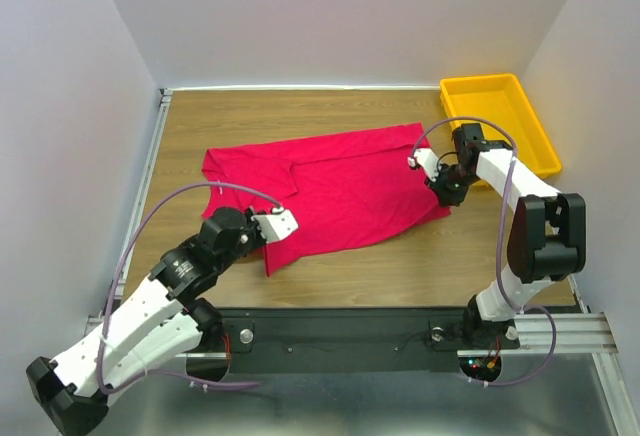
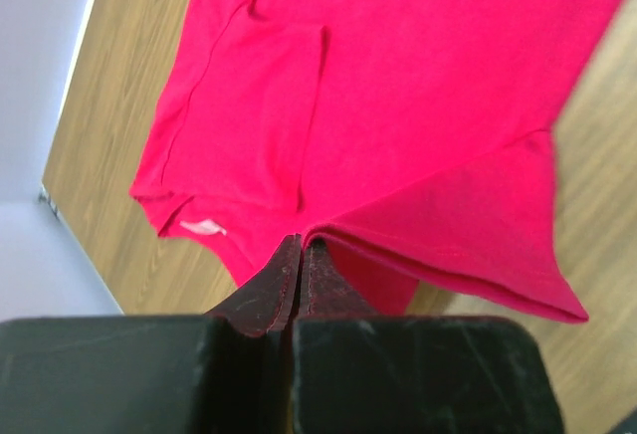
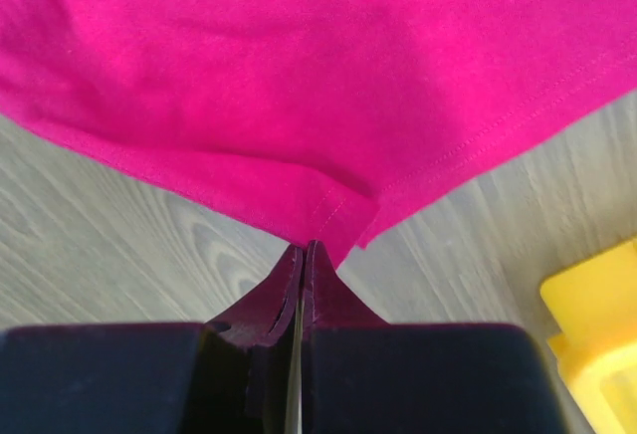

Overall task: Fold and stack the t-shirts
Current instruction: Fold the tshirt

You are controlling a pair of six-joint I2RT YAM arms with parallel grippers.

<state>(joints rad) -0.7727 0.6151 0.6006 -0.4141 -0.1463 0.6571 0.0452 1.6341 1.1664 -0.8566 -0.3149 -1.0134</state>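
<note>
A wooden table point(image 1: 400, 266) is enclosed by plain white walls, and a yellow tray point(image 1: 497, 121) is set at its far right corner. The red t-shirt point(image 1: 340, 191) is spread across the middle of the table, largely flat, with one portion folded over on its left half. The left gripper point(image 1: 283, 218) is positioned at the shirt's near left edge. In the left wrist view its jaws are seen pressed together, with a fold of the red fabric pinched between them. The right gripper point(image 1: 440, 188) is positioned at the shirt's right edge, near the tray but apart from it. In the right wrist view its jaws are likewise closed on a stitched hem corner. A small pale label point(image 2: 199, 227) is noted near one edge of the garment in the left wrist view.
</note>
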